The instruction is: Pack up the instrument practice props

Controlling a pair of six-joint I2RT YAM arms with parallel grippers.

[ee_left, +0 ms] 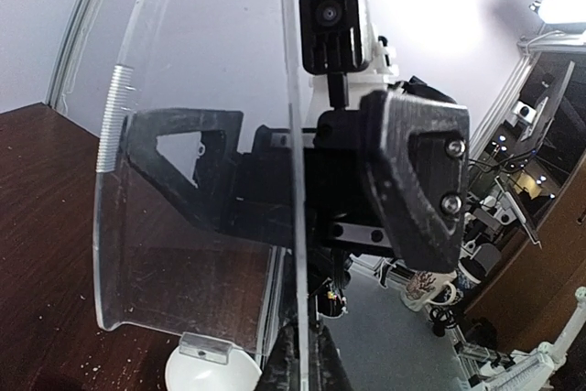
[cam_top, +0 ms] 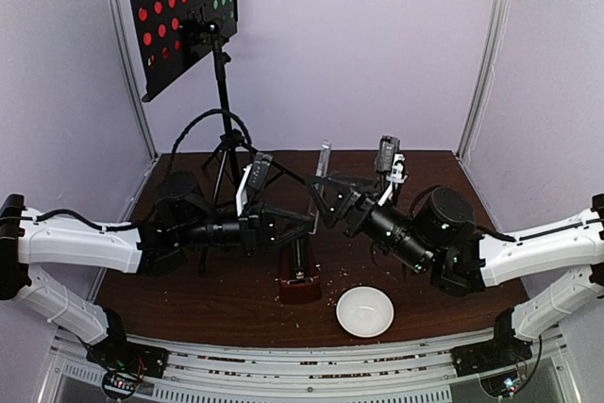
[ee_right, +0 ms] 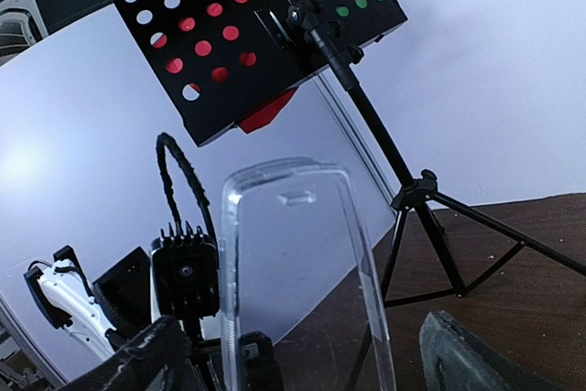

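Note:
The black perforated music stand (cam_top: 179, 11) rises at the back left on its tripod, red and green sheets showing through its holes; the right wrist view has it too (ee_right: 265, 38). The metronome's red-brown body (cam_top: 300, 285) stands uncovered at mid-table. Its clear cover (cam_top: 324, 159) is held upright above the table. My left gripper (ee_left: 309, 362) is shut on the cover's (ee_left: 192, 180) edge. My right gripper (ee_right: 307, 359) is open, its fingers (ee_right: 151, 359) standing apart on either side of the cover (ee_right: 293, 263) without touching it.
A white bowl (cam_top: 365, 311) sits near the front edge, right of the metronome body. The stand's tripod legs (ee_right: 458, 254) spread over the back of the brown table (cam_top: 491, 280). White walls close in the back and sides.

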